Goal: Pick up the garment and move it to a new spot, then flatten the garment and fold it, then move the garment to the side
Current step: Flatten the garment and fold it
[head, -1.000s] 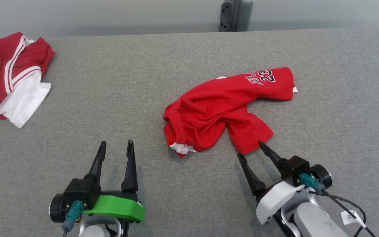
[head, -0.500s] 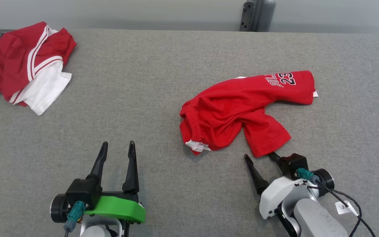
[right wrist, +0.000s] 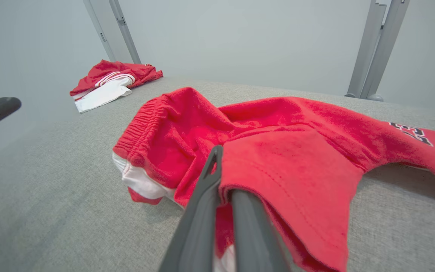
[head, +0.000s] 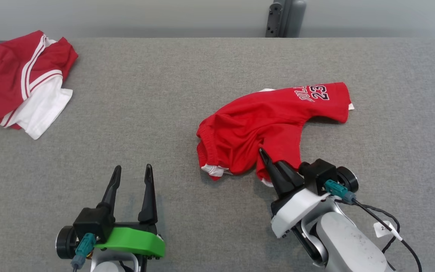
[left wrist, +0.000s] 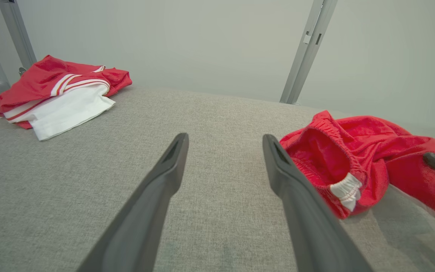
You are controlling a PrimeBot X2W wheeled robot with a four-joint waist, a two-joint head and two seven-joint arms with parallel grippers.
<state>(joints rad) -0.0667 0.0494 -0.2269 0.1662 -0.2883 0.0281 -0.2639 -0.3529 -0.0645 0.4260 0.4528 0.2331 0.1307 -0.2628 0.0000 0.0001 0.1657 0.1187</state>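
The garment is a pair of red shorts with a white-edged black "23" print, crumpled at the centre right of the grey table. My right gripper is shut on the hem of its near leg, with cloth draped over one finger. The right wrist view shows the garment pinched between the closed fingers of my right gripper. My left gripper stands open and holds nothing at the lower left, a little left of the waistband. In the left wrist view the garment lies right of my left gripper.
A second red and white garment lies bunched at the table's far left corner, also seen as that pile from the left wrist. A grey metal post rises behind the far edge. Bare grey cloth lies between the two garments.
My right gripper has moved forward and left onto the near leg of the shorts and shut on its hem, bunching it. The left gripper has stayed put. The head camera has shifted.
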